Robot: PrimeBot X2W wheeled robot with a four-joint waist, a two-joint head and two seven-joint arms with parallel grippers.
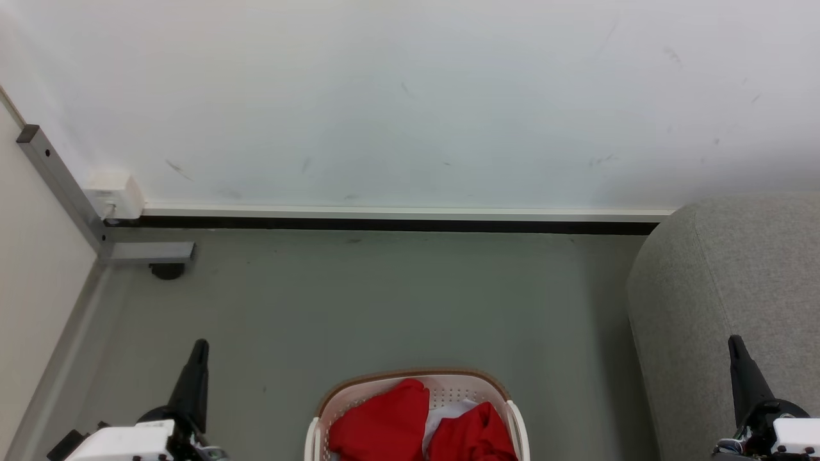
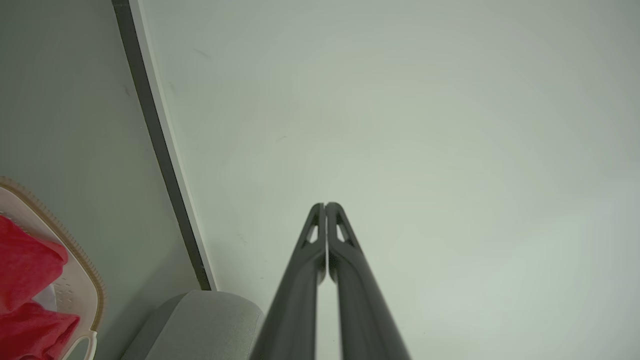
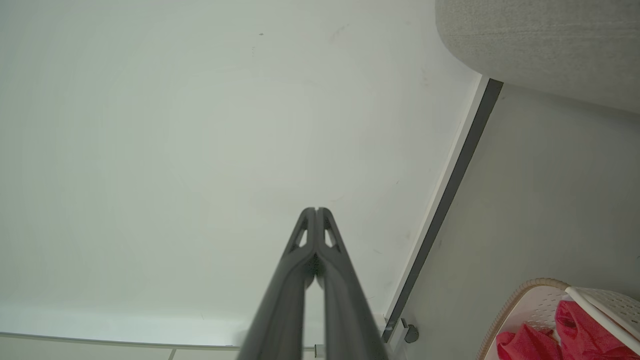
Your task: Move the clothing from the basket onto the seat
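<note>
The white basket [image 1: 410,379] with a tan rim stands on the floor at the bottom middle of the head view, holding red clothing [image 1: 384,426] with some white fabric between the folds. The grey seat [image 1: 724,282] rises at the right. My left gripper [image 1: 200,349] is shut and empty at the lower left, well apart from the basket. My right gripper [image 1: 734,342] is shut and empty at the lower right, in front of the seat. In the left wrist view, the left gripper [image 2: 325,205] points at the wall, with the basket [image 2: 85,280] and clothing [image 2: 25,260] at the left edge. The right gripper [image 3: 316,210] also points at the wall; the basket [image 3: 530,300] sits at lower right.
A white wall [image 1: 410,102] with a dark baseboard [image 1: 384,225] runs across behind the grey floor [image 1: 384,301]. A grey metal frame leg [image 1: 64,186] with a black foot [image 1: 168,271] and a pale panel stand at the left.
</note>
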